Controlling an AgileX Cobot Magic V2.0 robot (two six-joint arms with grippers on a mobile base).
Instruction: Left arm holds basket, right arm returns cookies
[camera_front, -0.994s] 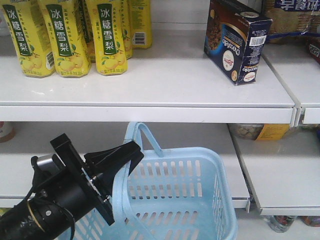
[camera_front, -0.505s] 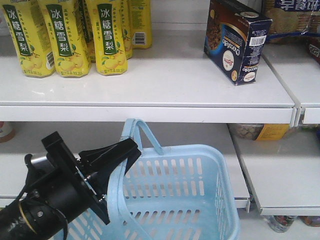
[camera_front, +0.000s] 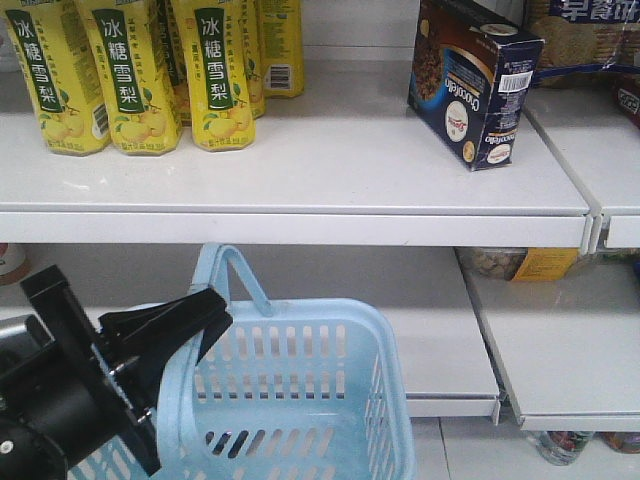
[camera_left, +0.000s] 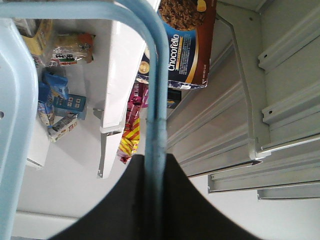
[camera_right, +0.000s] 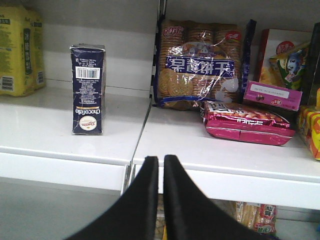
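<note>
Leftward and lower than a second ago sits the basket (camera_front: 290, 390), carried along with the left arm (camera_front: 50, 400), which has slid toward the lower left corner of the front view; the cookies (camera_front: 470, 80) have not shifted on the upper shelf (camera_front: 300, 180).

Taking the basket as the landmark: the left gripper (camera_front: 175, 320) is clenched on the near hoop handle (camera_front: 232, 272) at the basket's left rim, and the wrist view shows that handle's blue bar (camera_left: 155, 100) running straight down into the seam of the black jaws, gripped tight. The cookies stand upright above and to the right of the basket, on the upper shelf near its right end, barcode face turned to the right. Three yellow bottles (camera_front: 130, 75) stand in a row above and to the left of the basket, at the far end of the same shelf, well apart from the cookies.

From the right wrist view, the right gripper (camera_right: 160, 172) hangs in front of the shelf edge with its two black fingers pressed almost together and nothing between them, clear of the cookies (camera_right: 88, 87), which stand up and to its left. A cracker bag (camera_right: 200, 62) and a pink packet (camera_right: 247, 122) lie on the neighbouring shelf section to the right of the cookies.
</note>
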